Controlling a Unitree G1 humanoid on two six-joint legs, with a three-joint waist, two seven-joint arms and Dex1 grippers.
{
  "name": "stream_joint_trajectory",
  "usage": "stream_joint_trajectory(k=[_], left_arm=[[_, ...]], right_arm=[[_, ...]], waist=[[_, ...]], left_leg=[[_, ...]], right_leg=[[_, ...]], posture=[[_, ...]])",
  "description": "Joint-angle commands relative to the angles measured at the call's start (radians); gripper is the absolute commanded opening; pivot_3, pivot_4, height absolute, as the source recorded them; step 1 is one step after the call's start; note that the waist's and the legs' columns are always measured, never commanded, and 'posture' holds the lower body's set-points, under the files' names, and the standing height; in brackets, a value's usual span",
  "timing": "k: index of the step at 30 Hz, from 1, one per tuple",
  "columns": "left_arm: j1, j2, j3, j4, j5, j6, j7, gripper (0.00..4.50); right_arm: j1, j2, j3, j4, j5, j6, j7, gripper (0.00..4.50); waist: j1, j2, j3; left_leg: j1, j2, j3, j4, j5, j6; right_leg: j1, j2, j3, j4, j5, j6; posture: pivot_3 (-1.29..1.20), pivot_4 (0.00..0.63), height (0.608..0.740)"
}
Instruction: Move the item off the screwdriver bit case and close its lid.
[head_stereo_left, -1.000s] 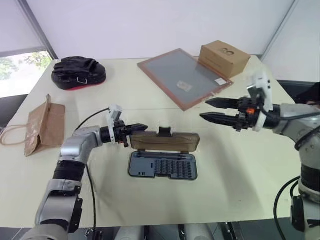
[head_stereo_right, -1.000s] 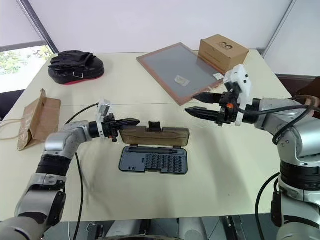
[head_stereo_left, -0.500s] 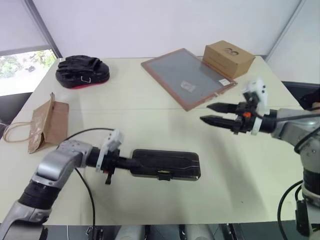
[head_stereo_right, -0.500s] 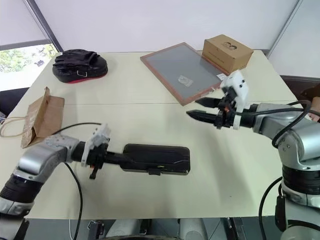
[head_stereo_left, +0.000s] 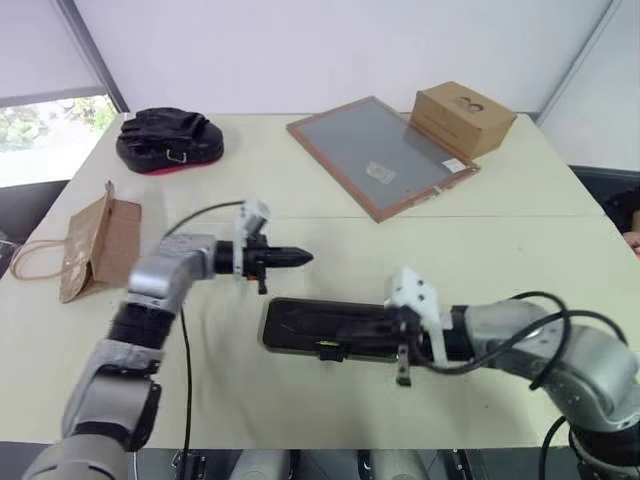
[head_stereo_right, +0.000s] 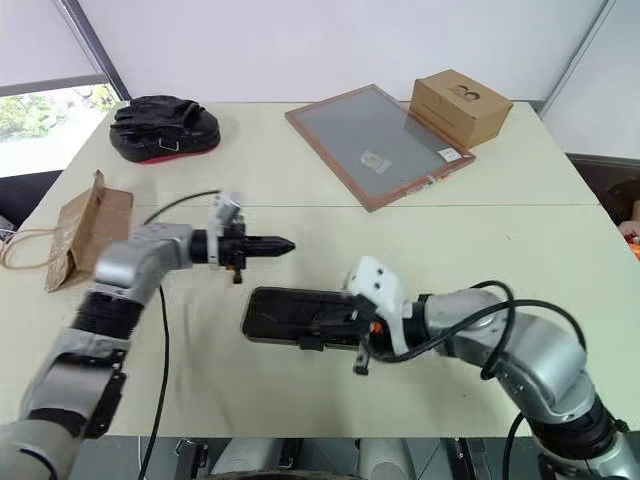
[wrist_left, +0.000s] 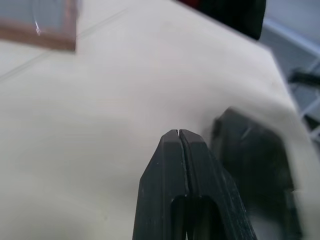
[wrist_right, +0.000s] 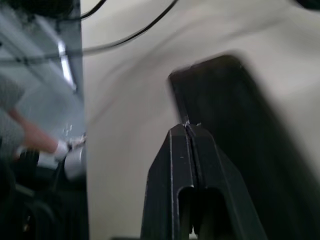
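The screwdriver bit case (head_stereo_left: 310, 325) lies flat near the table's front edge. Its dark lid (head_stereo_right: 285, 312) is down over the tray, with the small latch tab (head_stereo_left: 330, 350) at the front. My right gripper (head_stereo_left: 372, 327) is shut and lies low across the lid's right part; in the right wrist view its tips (wrist_right: 186, 127) sit at the case's edge (wrist_right: 235, 115). My left gripper (head_stereo_left: 303, 257) is shut, holds nothing and hovers just behind the case's left end. The item, a tan paper bag (head_stereo_left: 98, 240), rests at the table's left side, well clear of the case.
A black padded pouch (head_stereo_left: 170, 140) sits at the back left. A red-framed grey panel (head_stereo_left: 380, 155) and a brown cardboard box (head_stereo_left: 463, 115) occupy the back right. A black cable (head_stereo_left: 195, 212) loops off my left wrist. Bare table lies right of the case.
The lid went from standing open to closed flat. My left gripper left the case's left end and rose behind it. My right gripper swung down from the right onto the lid and shut.
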Motion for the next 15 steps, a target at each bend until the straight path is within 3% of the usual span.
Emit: stream_joint_trajectory(k=[1,6,15], left_arm=[[-0.055,-0.057,-0.053,0.126,0.095,-0.129,-0.02,0.0],[-0.129,-0.123,-0.115,0.307,0.201,-0.254,-0.083,0.0],[-0.176,-0.139,-0.154,0.411,0.306,-0.334,-0.159,0.0]], right_arm=[[-0.003,0.016,0.073,-0.07,-0.054,-0.006,-0.068,0.04],[-0.007,0.03,0.147,-0.104,-0.098,0.013,-0.131,0.04],[-0.065,0.054,0.266,-0.071,-0.211,0.042,-0.206,0.04]], waist=[[-0.003,-0.001,0.0],[-0.003,-0.001,0.0],[-0.004,-0.001,0.0]], left_leg=[[0.0,0.0,0.0,0.0,0.0,0.0],[-0.001,0.001,0.0,0.0,0.0,0.001],[-0.001,0.001,0.0,0.0,-0.001,0.002]], right_leg=[[0.0,0.0,0.0,0.0,0.0,0.0],[-0.003,0.001,0.0,0.001,0.0,0.0],[-0.002,0.001,-0.001,0.001,0.0,0.0]], posture=[[0.0,0.15,0.74],[0.0,0.15,0.74],[0.0,0.15,0.74]])
